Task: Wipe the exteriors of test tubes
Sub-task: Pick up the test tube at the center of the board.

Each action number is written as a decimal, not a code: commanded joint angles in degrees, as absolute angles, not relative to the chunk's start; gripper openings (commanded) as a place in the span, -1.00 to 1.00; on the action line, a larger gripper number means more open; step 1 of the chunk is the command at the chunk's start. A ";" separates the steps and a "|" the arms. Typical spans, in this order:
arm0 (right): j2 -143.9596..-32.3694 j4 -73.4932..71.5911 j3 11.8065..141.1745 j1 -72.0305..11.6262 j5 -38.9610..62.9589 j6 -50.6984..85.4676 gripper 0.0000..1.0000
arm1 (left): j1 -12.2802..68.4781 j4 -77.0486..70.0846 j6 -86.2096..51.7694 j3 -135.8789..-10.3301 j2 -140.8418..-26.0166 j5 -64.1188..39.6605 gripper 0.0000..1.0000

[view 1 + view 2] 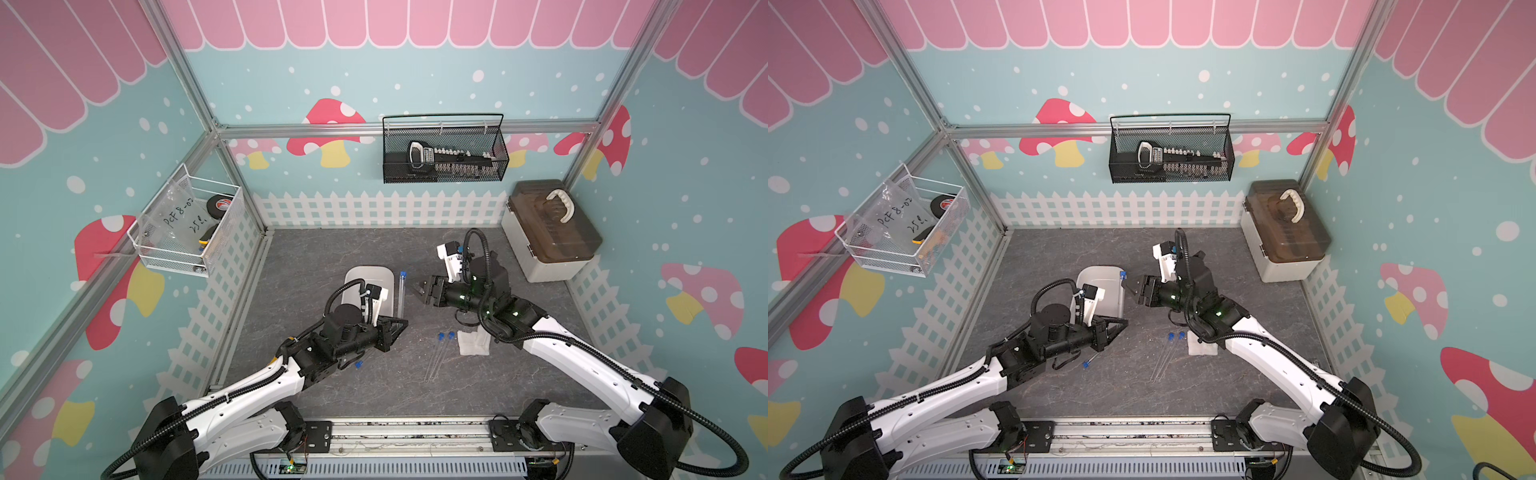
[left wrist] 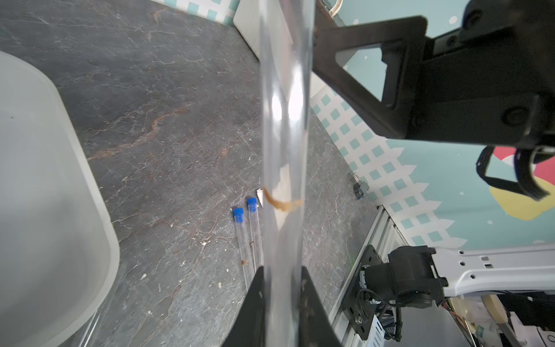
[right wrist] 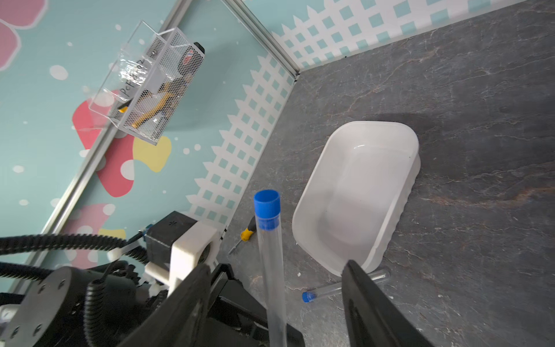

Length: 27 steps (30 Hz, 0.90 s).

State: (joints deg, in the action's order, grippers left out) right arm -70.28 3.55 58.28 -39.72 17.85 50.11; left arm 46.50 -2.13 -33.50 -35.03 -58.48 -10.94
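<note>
The raised tube (image 1: 400,293) is thin, clear and blue-capped; it stands close to upright at the centre of both top views (image 1: 1123,276), cap uppermost. In the left wrist view (image 2: 283,120) it fills the middle of the frame, with a brown smear across its wall. In the right wrist view (image 3: 271,264) it rises at lower centre. The paired tubes (image 1: 434,356), of the same kind, lie flat side by side just below and right of centre in both top views (image 1: 1165,358), caps toward the upper right. The fourth tube (image 1: 358,364) lies flat below and left of centre, only its capped end showing in both top views (image 1: 1086,364); in the right wrist view (image 3: 327,291) its cap points left
</note>
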 commanded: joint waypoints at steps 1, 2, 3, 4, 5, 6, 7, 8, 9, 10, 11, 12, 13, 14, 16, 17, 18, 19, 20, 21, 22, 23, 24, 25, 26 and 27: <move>-73.10 7.98 61.10 -41.51 13.78 48.70 0.30 | 47.66 0.60 -30.65 -37.23 -58.91 -7.12 -0.67; -73.80 7.91 61.57 -42.07 13.50 48.65 0.30 | 48.13 1.06 -30.11 -37.69 -59.20 -6.50 -0.66; -74.39 7.83 61.97 -42.54 13.30 48.61 0.28 | 48.48 1.57 -29.74 -38.05 -59.44 -6.09 -0.67; -75.05 7.83 62.50 -43.07 12.98 48.44 0.28 | 48.68 1.72 -29.46 -38.29 -59.73 -5.85 -0.66; -75.63 7.89 62.98 -43.34 12.59 48.43 0.27 | 48.94 1.68 -29.44 -38.32 -59.92 -5.76 -0.67; -76.11 7.98 63.18 -43.57 12.41 48.43 0.25 | 49.11 1.63 -29.47 -38.38 -60.10 -5.71 -0.66; -76.56 8.01 63.41 -43.77 12.15 48.51 0.19 | 49.26 1.45 -29.36 -38.41 -60.35 -5.58 -0.67; -76.96 8.20 63.52 -43.86 11.89 48.60 0.11 | 49.43 1.50 -29.36 -38.41 -60.46 -5.30 -0.66; -77.20 8.23 63.54 -43.94 11.80 48.73 0.04 | 49.61 1.59 -29.28 -38.41 -60.44 -5.03 -0.67; -77.43 8.26 63.46 -43.99 11.78 48.78 -0.06 | 49.70 1.51 -29.35 -38.32 -60.33 -4.82 -0.66; -77.46 8.14 63.30 -44.09 11.61 48.86 -0.16 | 49.76 1.61 -29.36 -38.16 -60.20 -4.58 -0.67; -77.49 8.15 63.22 -44.12 11.44 48.87 -0.26 | 49.79 1.66 -29.36 -37.98 -60.03 -4.40 -0.67; -77.31 8.09 63.13 -44.25 11.34 48.87 -0.34 | 49.83 1.73 -29.36 -37.84 -59.82 -4.31 -0.67; -77.14 8.20 63.04 -44.21 11.25 48.78 -0.42 | 49.83 1.81 -29.36 -37.63 -59.70 -4.14 -0.66; -76.91 8.00 62.94 -44.25 11.62 48.26 -0.53 | 49.83 1.92 -29.44 -37.28 -59.59 -4.13 -0.65; -76.69 7.83 62.86 -44.22 12.21 47.82 -0.56 | 49.83 1.86 -29.57 -37.10 -59.50 -4.26 -0.62; -76.57 7.42 62.64 -44.21 12.78 47.44 -0.58 | 49.83 1.73 -29.70 -37.04 -59.42 -4.37 -0.58; -76.23 6.34 62.05 -44.13 13.90 47.06 -0.60 | 49.83 1.44 -29.88 -36.84 -59.33 -4.69 -0.52; -75.92 4.80 61.15 -43.99 14.99 47.17 -0.62 | 49.83 0.89 -30.05 -36.56 -59.25 -5.13 -0.45; -75.64 3.42 60.28 -43.88 15.91 47.19 -0.65 | 49.83 0.35 -30.27 -36.27 -59.18 -5.50 -0.39; -75.35 1.83 59.22 -43.71 17.14 47.24 -0.66 | 49.83 -0.32 -30.48 -35.85 -59.12 -5.98 -0.33; -75.09 0.19 58.26 -43.39 18.45 47.36 -0.67 | 49.84 -1.15 -30.66 -35.46 -58.98 -6.58 -0.28; -74.84 -1.15 57.29 -43.18 19.63 47.50 -0.69 | 49.83 -1.67 -30.88 -35.13 -58.93 -7.12 -0.27; -74.59 -2.74 56.24 -42.86 20.55 47.86 -0.73 | 49.83 -2.16 -31.15 -34.90 -58.92 -7.65 -0.26; -74.32 -4.19 55.27 -42.50 21.25 48.42 -0.76 | 49.83 -2.60 -31.41 -34.44 -58.85 -8.34 -0.26; -74.02 -5.59 54.43 -42.22 22.03 48.87 -0.76 | 49.83 -2.95 -31.67 -34.14 -58.77 -9.00 -0.26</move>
State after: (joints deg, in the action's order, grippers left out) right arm -75.46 0.14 56.51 -43.05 18.31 48.05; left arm 49.63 -0.97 -30.89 -35.42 -59.66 -6.87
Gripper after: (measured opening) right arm 0.156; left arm 0.370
